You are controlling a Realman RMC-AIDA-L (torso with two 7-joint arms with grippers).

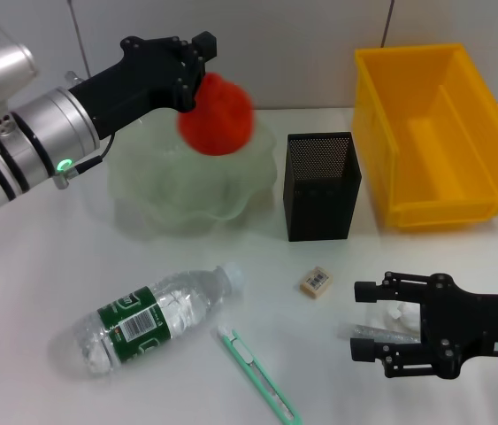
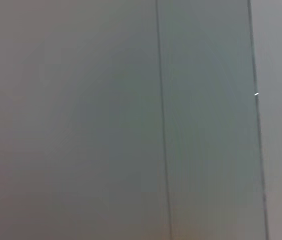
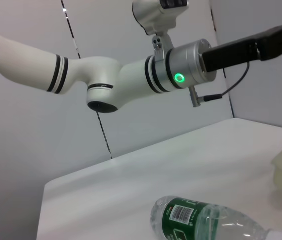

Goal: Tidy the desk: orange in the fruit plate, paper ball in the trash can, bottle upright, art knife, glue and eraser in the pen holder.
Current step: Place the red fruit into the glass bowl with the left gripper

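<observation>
The orange looks blurred just below the fingertips of my left gripper, which stands open above the pale translucent fruit plate. The upper finger is clear of the fruit. The bottle lies on its side, also seen as the bottle in the right wrist view. A green art knife and the eraser lie on the table near it. The black mesh pen holder stands upright. My right gripper is open low at the front right, around a small grey-white object that may be the glue. The paper ball is also between the right gripper's open fingers.
A yellow bin stands at the back right beside the pen holder. The left arm crosses high over the table in the right wrist view. The left wrist view holds only a bare wall.
</observation>
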